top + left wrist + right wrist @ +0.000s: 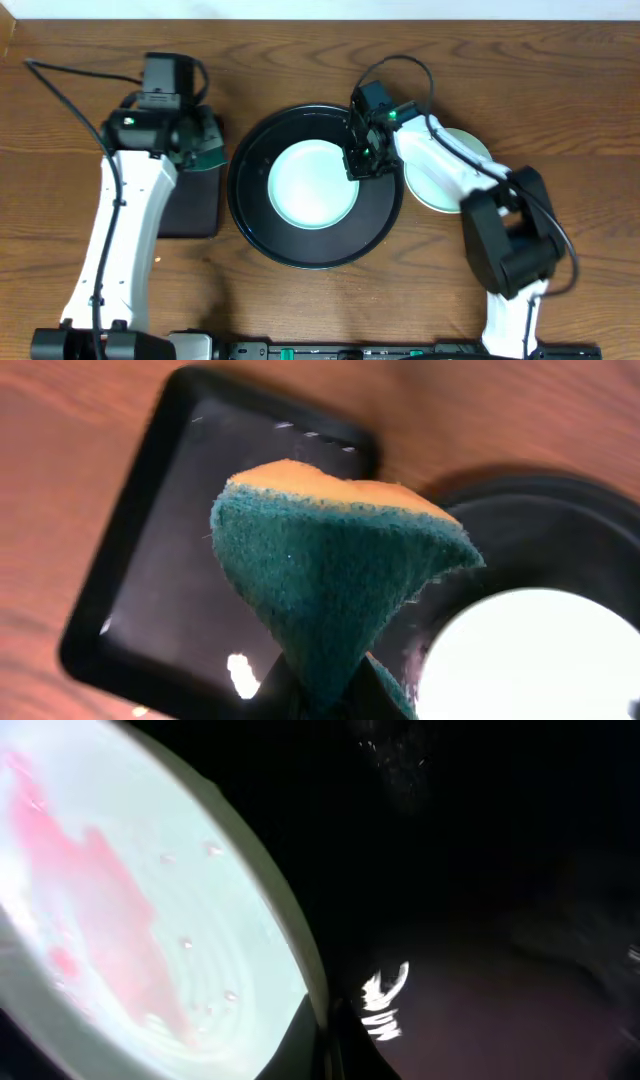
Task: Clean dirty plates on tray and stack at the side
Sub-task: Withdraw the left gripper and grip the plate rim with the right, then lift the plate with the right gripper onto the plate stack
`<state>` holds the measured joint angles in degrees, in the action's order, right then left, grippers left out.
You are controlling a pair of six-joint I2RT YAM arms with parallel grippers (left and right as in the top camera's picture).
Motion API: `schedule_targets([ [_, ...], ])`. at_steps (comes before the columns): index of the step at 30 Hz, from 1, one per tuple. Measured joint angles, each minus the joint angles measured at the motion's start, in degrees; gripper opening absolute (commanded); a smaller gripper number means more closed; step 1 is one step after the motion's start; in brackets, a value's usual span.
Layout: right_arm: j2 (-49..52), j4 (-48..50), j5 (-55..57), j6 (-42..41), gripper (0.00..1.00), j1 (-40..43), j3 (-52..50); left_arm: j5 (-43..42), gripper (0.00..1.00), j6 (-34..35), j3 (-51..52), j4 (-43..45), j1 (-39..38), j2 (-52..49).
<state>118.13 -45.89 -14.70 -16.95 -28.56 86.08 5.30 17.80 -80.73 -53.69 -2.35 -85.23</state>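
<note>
Left gripper (207, 143) clamps a sponge (330, 580) — right gripper (360, 160) tilts down low, jaws perhaps parted.

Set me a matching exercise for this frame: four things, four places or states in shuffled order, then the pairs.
1 sponge
2 light blue plate
3 plate under the right arm
4 rectangular tray

A right of the round tray, outside it
B left of the round tray
C in the round tray, red smear on it
D pinched in the left pincer

Pairs: 1-D, 2-C, 3-A, 4-B
</note>
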Motion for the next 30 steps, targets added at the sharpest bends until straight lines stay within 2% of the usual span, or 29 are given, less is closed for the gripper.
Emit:
schedule_targets([
  [4,-9.03,-1.27,9.79,2.82,0.01,-4.26,0.00,0.11,0.07,0.00,0.00,-0.31,2.73,-0.31],
  [9,-13.81,-3.61,25.59,4.87,0.01,-12.24,0.09,0.09,0.07,0.00,0.00,-0.31,2.99,-0.33],
  [18,-14.12,-3.98,59.52,5.95,0.01,-26.69,0.09,0.04,0.07,0.00,0.00,-0.33,3.02,-0.33],
  [25,-14.12,-3.78,78.73,5.11,0.01,-31.21,0.09,0.04,0.07,0.00,0.00,-0.35,3.02,-0.33],
  [30,-14.12,-3.76,87.95,3.28,0.01,-31.69,0.09,0.04,0.08,0.00,0.00,-0.35,3.02,-0.33],
])
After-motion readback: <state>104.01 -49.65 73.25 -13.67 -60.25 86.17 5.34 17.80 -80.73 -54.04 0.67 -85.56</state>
